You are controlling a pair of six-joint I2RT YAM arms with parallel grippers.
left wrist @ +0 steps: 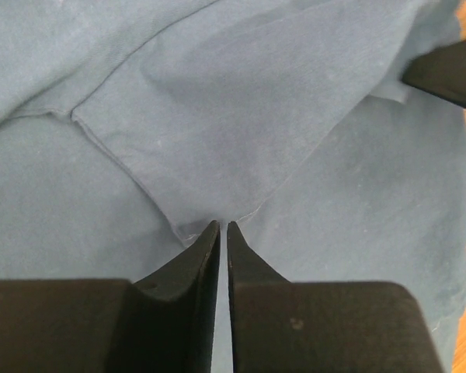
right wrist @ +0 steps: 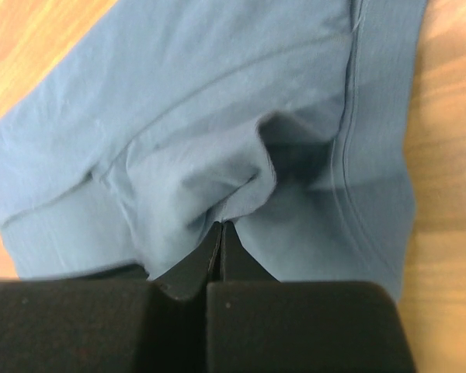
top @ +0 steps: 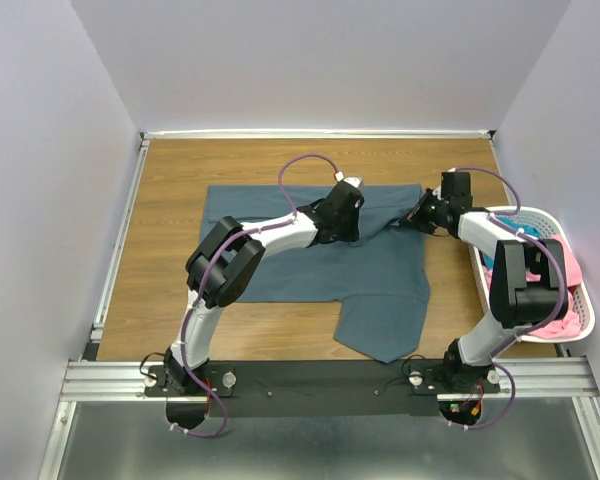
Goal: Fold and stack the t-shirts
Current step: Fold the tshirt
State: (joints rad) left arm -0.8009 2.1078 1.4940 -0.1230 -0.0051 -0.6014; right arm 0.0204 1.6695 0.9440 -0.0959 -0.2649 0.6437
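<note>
Blue-grey t-shirt lies spread in the middle of the tabletop, mostly flat. Its long axis runs 9 to 3 o'clock in the top view. One lobe, a sleeve by my guess, juts toward 6 o'clock from the right end. That would put the neck end toward 3 o'clock, but I cannot make out a collar.

Left fingers: almost pressed together, only a hairline slit between them, tips biting the point of a loose flap of the shirt.

Right fingers: pressed fully together, with cloth puckered into a small ridge at their tips, so they pinch the shirt too. A stitched hem runs just beside that pinch.

Both grips sit toward the shirt's far edge, around 1 o'clock from its centre, near each other but apart.

Why there, as I judge it: two pinches along one edge let me carry that edge over as a straight line for a fold.

Pink t-shirt and teal t-shirt are heaped in the white slotted basket at 3 o'clock, beside the spread shirt, not yet folded.
</note>
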